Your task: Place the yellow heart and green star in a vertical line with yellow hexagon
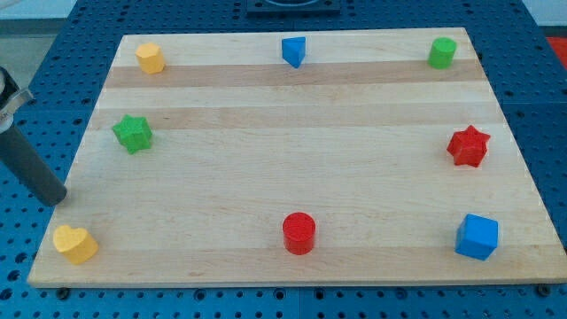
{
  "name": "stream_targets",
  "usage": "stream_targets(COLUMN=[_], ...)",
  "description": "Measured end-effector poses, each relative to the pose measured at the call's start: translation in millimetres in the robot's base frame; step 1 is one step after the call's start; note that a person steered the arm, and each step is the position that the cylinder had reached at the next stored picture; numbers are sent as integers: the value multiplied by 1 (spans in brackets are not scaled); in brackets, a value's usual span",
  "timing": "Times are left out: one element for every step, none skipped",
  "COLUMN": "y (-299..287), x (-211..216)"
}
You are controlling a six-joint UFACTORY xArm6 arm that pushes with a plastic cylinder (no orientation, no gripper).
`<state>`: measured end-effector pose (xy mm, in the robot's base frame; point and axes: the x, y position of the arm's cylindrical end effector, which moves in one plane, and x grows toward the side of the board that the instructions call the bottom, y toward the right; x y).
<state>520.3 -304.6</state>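
Tip (60, 200), our fingerless rod end, sits just above the yellow plastic heart (74, 244), below the green star (133, 133), ready to push.

The rod (31, 168) runs out past the view's left edge, its upper part cut off.

My tip (58, 200) off board's left edge, between green star (133, 133), yellow heart (74, 244)

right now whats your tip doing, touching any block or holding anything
My tip: no gripper, holds nothing, touches no block; it sits at the board's left edge, above the yellow heart and below the green star.
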Motion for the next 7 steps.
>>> stream_targets(y=[0, 0, 3, 3, 3, 3, 12], x=[61, 87, 97, 84, 22, 21, 22])
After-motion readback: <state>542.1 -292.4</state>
